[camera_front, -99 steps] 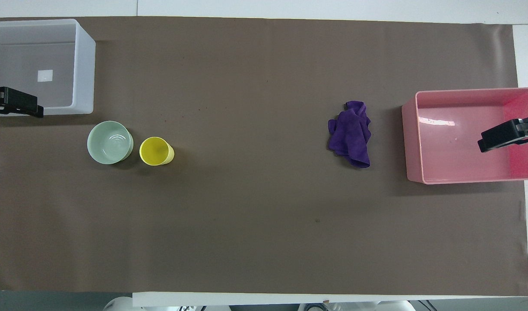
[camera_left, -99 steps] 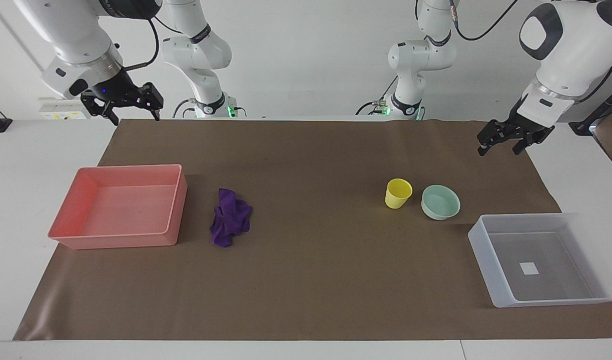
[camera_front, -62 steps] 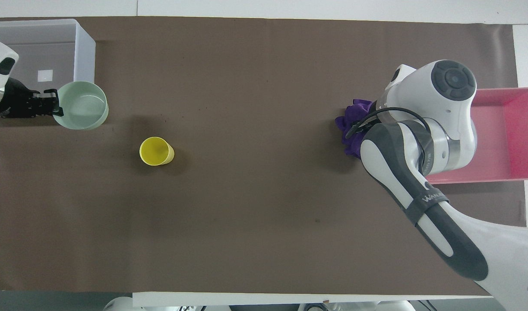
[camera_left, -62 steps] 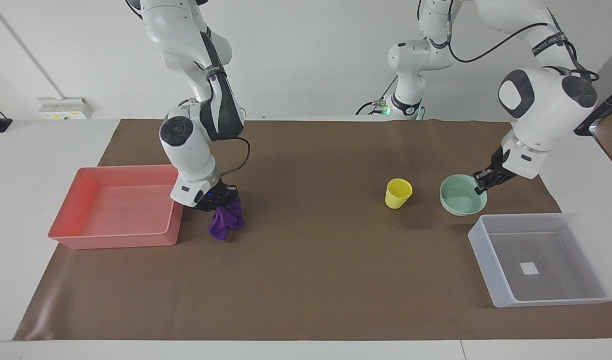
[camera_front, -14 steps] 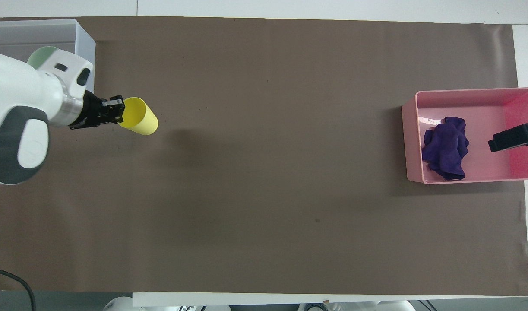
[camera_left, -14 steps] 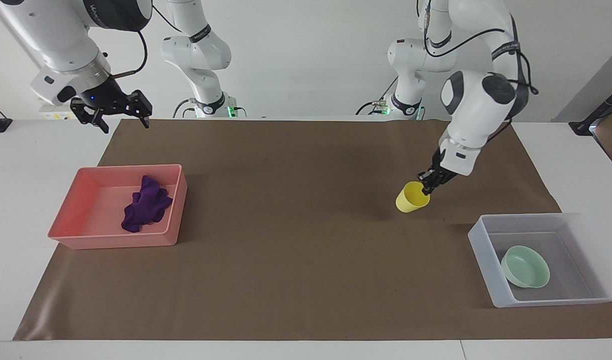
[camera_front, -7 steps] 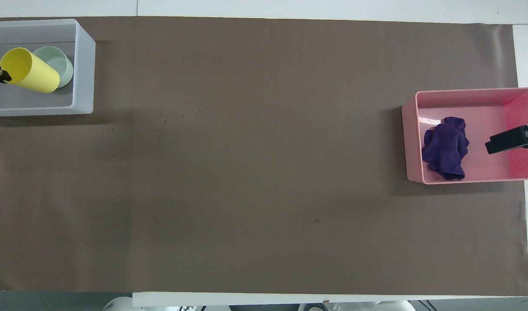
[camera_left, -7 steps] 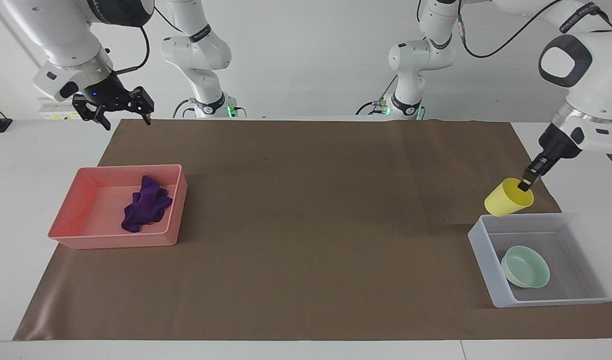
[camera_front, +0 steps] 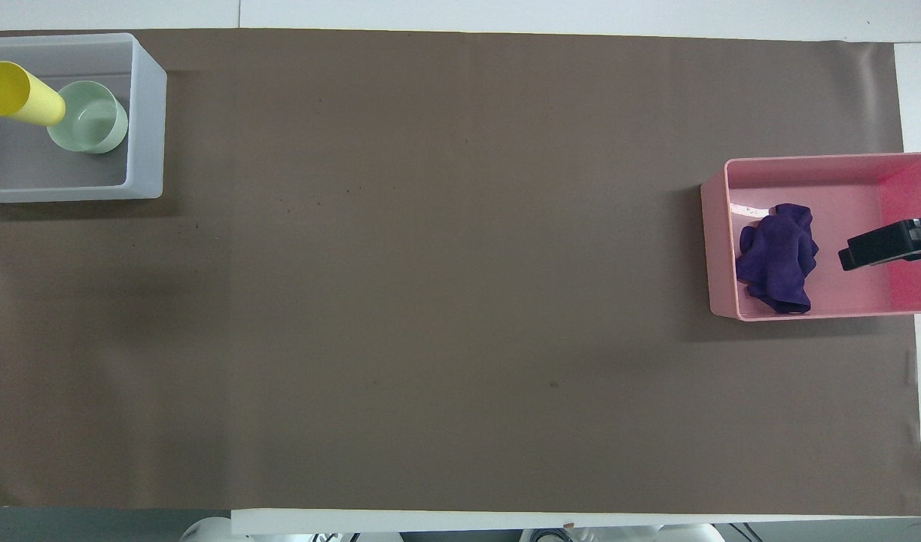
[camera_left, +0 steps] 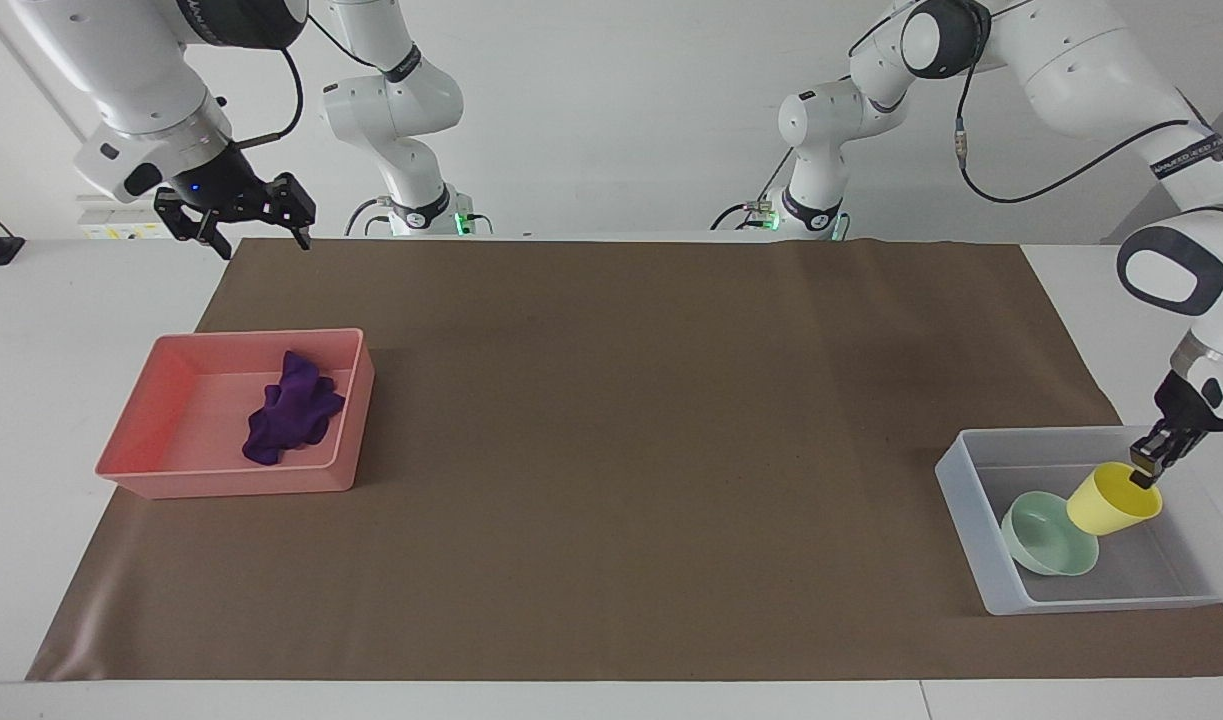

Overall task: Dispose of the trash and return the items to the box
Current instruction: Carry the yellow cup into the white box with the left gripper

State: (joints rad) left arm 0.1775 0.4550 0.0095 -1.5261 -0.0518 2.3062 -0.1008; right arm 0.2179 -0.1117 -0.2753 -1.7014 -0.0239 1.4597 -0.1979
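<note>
Box (camera_left: 959, 487) nearly filled, pink bin (camera_left: 129, 458) already holding the trash (camera_left: 291, 407).

The box sits at the left arm's end of the table with the bowl (camera_left: 1049, 540) resting in it; the cup (camera_left: 1113, 499), tilted, hangs just over its floor beside the bowl, pinched at the rim by the left gripper (camera_left: 1147, 463). By my reading only the release remains. The purple trash lies in the pink bin at the right arm's end. The right gripper (camera_left: 239, 216) waits, fingers spread, above the pink bin.
</note>
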